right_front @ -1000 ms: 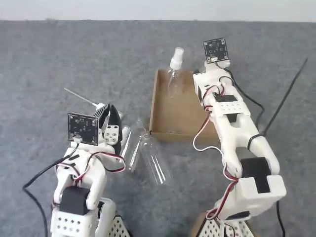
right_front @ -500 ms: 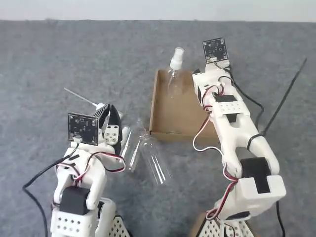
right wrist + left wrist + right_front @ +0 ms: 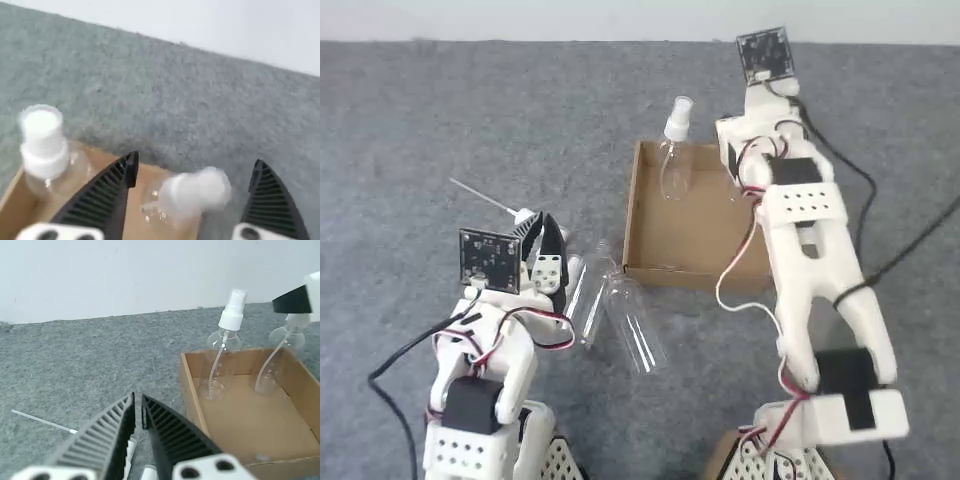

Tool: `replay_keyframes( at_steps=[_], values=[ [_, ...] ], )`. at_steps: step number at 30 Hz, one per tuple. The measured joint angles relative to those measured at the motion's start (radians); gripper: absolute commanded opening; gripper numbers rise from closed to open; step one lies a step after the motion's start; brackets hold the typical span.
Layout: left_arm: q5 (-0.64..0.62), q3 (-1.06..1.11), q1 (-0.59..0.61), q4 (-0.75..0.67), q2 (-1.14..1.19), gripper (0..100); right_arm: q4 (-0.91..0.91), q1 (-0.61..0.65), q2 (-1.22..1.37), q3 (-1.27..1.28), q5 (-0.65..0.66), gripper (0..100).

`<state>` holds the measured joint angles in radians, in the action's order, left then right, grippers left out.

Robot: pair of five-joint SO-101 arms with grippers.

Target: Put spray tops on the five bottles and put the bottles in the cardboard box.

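Observation:
A cardboard box (image 3: 632, 212) lies mid-table. A clear bottle with a white spray top (image 3: 674, 150) stands in its far left corner. A second capped bottle (image 3: 196, 191) stands beside it, between the spread fingers of my open right gripper (image 3: 195, 164), which is just above its top and not touching it. My right arm (image 3: 802, 205) stretches over the box. My left gripper (image 3: 546, 238) is shut and empty well above the table, above two uncapped bottles (image 3: 632, 325) (image 3: 584, 298) lying on their sides. A loose spray top with its long tube (image 3: 490, 201) lies beyond it.
Grey carpet covers the table. The near half of the box floor (image 3: 250, 425) is bare. Both capped bottles (image 3: 226, 337) (image 3: 280, 352) show in the left wrist view, with a black right fingertip (image 3: 294, 298) above the farther one.
My right arm has risen and stretched farther over the box since a second ago. The left arm and the loose bottles have not moved.

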<state>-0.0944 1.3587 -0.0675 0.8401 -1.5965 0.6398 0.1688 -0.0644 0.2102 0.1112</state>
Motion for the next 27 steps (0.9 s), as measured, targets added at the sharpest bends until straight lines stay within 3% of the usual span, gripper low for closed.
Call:
replay_keyframes(
  at_steps=[12,17,21,27],
  values=[
    [0.0,0.0,0.0,0.0,0.0,1,0.427,0.0,-0.311,-0.006,0.0,28.9],
    [0.0,0.0,0.0,0.0,0.0,1,0.592,-0.061,-0.445,-0.006,0.0,28.9],
    [0.0,0.0,0.0,0.0,0.0,1,0.726,-0.149,-0.497,-0.006,0.0,28.9],
    [0.0,0.0,0.0,0.0,0.0,1,0.856,-0.394,-0.446,-0.008,0.0,28.9]
  ],
)
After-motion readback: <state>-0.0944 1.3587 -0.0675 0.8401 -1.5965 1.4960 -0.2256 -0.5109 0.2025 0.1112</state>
